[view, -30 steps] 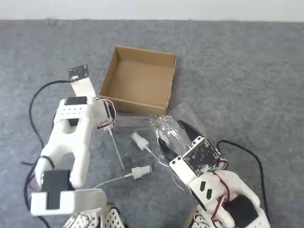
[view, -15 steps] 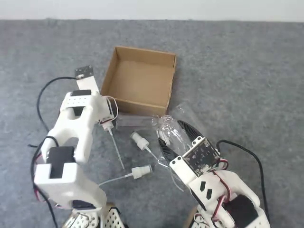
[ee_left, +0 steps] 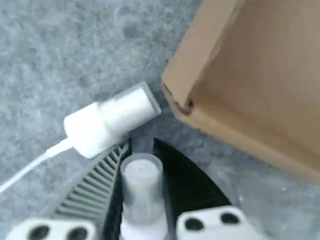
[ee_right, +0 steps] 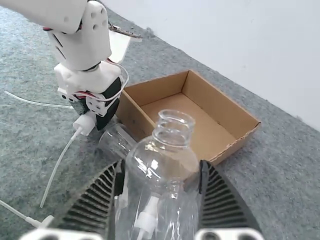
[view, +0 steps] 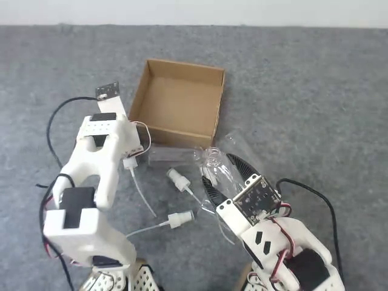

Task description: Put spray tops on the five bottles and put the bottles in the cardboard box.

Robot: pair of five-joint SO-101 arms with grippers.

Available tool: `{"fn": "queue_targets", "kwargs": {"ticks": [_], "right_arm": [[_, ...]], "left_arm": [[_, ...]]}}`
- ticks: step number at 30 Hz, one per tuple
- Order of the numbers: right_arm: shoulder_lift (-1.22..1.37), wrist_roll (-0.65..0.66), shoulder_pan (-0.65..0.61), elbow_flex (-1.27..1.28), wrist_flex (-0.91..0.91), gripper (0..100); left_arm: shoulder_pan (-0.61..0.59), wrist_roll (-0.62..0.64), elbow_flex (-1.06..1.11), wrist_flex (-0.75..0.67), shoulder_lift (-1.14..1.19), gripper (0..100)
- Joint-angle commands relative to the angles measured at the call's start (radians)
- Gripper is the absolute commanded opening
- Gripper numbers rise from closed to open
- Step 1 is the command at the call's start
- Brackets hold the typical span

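My left gripper (view: pixel 134 159) sits beside the near left corner of the cardboard box (view: pixel 173 134). In the left wrist view its gripper (ee_left: pixel 140 145) is shut on a small whitish cylinder (ee_left: pixel 142 175) that looks like part of a spray top. A white spray top (ee_left: pixel 110 120) with a long tube lies at the fingertips, by the box corner (ee_left: pixel 225 125). My right gripper (view: pixel 221 176) is shut on a clear bottle (ee_right: pixel 165 155), held neck up and uncapped, near the box's front wall (ee_right: pixel 131 107). Another clear bottle (view: pixel 170 155) lies on its side between the arms.
Two more spray tops with tubes lie on the grey carpet, one (view: pixel 177 177) beside the held bottle, one (view: pixel 180 218) nearer the arm bases. The box interior holds nothing. Black cables trail by both arms. Open carpet stretches to the right.
The left arm came down slightly and its gripper closed on a spray top. The right arm and its bottle have not moved.
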Motion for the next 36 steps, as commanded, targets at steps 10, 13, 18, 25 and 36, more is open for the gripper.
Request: {"fn": "queue_targets", "kwargs": {"ticks": [10, 13, 18, 25, 36], "right_arm": [[-0.004, -0.011, 0.007, -0.009, -0.027, 5.8], [0.001, -0.011, 0.007, -0.008, -0.027, 5.8], [-0.004, -0.011, 0.007, 0.008, -0.039, 5.8], [0.001, -0.011, 0.005, 0.074, -0.127, 5.8], [-0.007, -0.011, 0.005, 0.094, -0.143, 5.8]], "left_arm": [[0.003, 0.000, 0.246, -0.087, -0.497, 1], [0.002, 0.000, 0.280, -0.087, -0.572, 1], [0.002, 0.000, 0.337, -0.089, -0.689, 1], [-0.005, -0.017, 0.444, -0.150, -0.867, 1], [-0.005, -0.031, 0.515, -0.144, -1.215, 1]]}}
